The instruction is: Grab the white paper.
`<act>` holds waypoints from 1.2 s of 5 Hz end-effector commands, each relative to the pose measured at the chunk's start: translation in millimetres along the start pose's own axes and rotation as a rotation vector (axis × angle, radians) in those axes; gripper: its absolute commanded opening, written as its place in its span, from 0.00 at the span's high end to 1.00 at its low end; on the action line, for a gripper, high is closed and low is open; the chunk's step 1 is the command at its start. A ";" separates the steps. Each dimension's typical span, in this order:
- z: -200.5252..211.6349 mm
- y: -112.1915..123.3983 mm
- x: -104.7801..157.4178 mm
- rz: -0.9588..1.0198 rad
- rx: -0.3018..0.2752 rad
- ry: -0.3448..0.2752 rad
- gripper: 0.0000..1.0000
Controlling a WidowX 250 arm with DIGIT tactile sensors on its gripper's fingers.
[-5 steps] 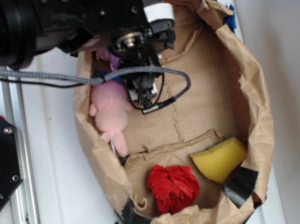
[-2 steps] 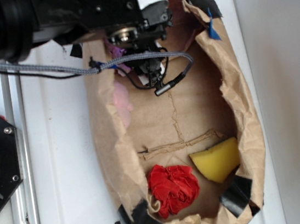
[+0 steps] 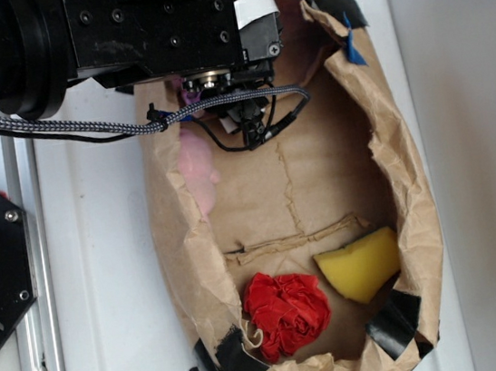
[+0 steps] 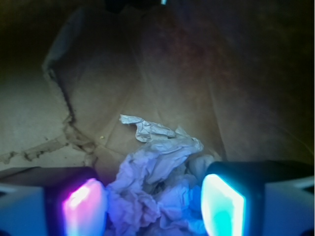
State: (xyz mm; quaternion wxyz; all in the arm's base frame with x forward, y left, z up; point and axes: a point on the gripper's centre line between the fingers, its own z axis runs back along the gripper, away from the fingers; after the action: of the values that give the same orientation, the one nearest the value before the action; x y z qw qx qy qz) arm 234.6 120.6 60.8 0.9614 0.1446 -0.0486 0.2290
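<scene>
The white counter [image 3: 106,286] carries a large brown paper bag [image 3: 412,182] lying open, and the robot's black arm [image 3: 118,29] reaches over the bag's top end. Inside the bag, the pink plush toy [image 3: 197,172] is half hidden against the left wall, while a red paper wad [image 3: 286,313] and a yellow sponge wedge [image 3: 359,265] sit well apart from the arm at the bottom end.

The step in hand looks like the final approach for the grasp. In the wrist view the claw [image 4: 152,204] is spread, its two lit pads standing on either side of the white paper [image 4: 160,167], which lies crumpled on the bag's floor at the top end, directly beneath the arm. The wad's lower part sits between the pads; whether they touch it cannot be told.

The next move probably calls for a slight further descent, then squeezing the pads together on the wad's bulk, without catching the bag's floor, before lifting.
</scene>
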 end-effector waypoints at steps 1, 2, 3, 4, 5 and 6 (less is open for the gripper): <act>8.5 5.2 5.1 0.027 -0.009 -0.043 1.00; 8.0 5.0 5.2 0.018 -0.022 -0.057 1.00; 6.9 4.9 5.7 0.011 -0.034 -0.062 1.00; 6.6 4.8 6.1 0.001 -0.043 -0.064 1.00; 7.3 4.5 6.4 -0.008 -0.058 -0.065 1.00; 22.7 11.0 0.0 -0.019 -0.103 -0.077 1.00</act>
State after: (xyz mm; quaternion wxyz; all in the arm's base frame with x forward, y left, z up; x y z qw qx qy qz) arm 230.7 114.7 70.3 0.9725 0.0995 -0.0716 0.1982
